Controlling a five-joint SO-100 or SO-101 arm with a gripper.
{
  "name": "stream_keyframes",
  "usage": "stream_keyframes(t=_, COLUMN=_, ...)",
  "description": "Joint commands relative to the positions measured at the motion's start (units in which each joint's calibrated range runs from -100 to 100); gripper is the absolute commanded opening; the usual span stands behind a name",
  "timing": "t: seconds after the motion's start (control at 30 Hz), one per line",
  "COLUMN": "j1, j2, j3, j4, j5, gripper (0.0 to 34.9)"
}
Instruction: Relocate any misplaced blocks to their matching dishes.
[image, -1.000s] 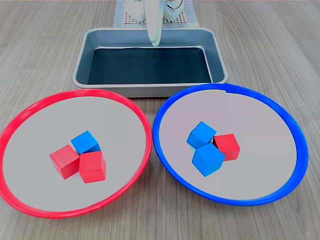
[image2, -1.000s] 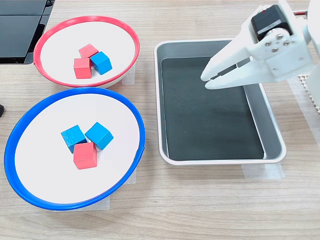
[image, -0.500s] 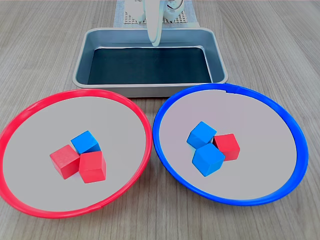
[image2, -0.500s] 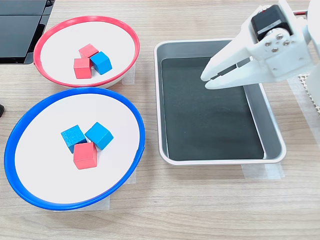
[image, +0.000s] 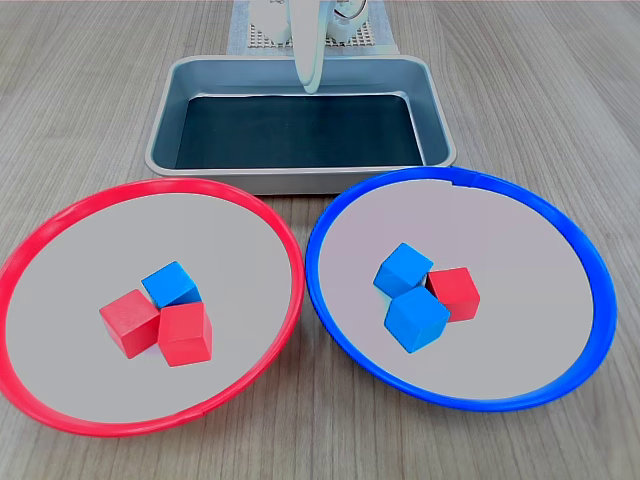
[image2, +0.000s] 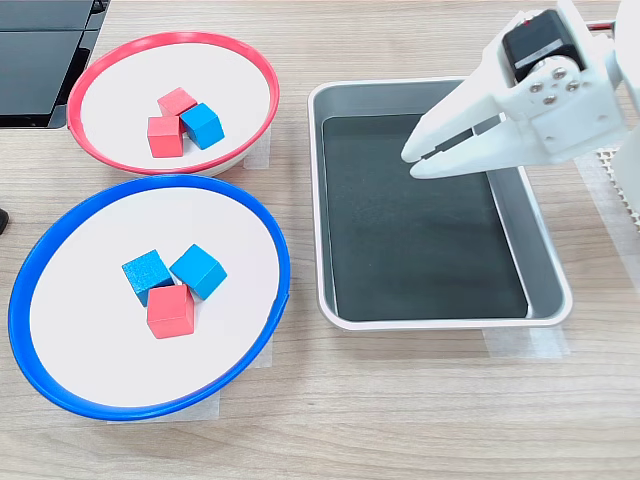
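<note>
The red-rimmed dish holds two red blocks and one blue block, all touching. Inside the blue-rimmed dish lie two blue blocks and one red block. My white gripper hangs above the grey metal tray, far from both dishes, its jaws shut with nothing between them.
A rectangular grey metal tray with a dark floor stands behind the dishes in the first exterior view. A dark device sits at the top left of the second exterior view. Wooden tabletop lies around everything.
</note>
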Motion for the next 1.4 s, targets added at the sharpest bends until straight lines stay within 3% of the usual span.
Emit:
stream_keyframes(t=0.0, j1=-0.08, j2=-0.34, j3=0.0, j4=0.2, j5=0.15, gripper=0.4)
stream_keyframes(t=1.37, j1=-1.4, j2=-0.34, j3=0.0, j4=0.2, j5=1.03, gripper=0.5)
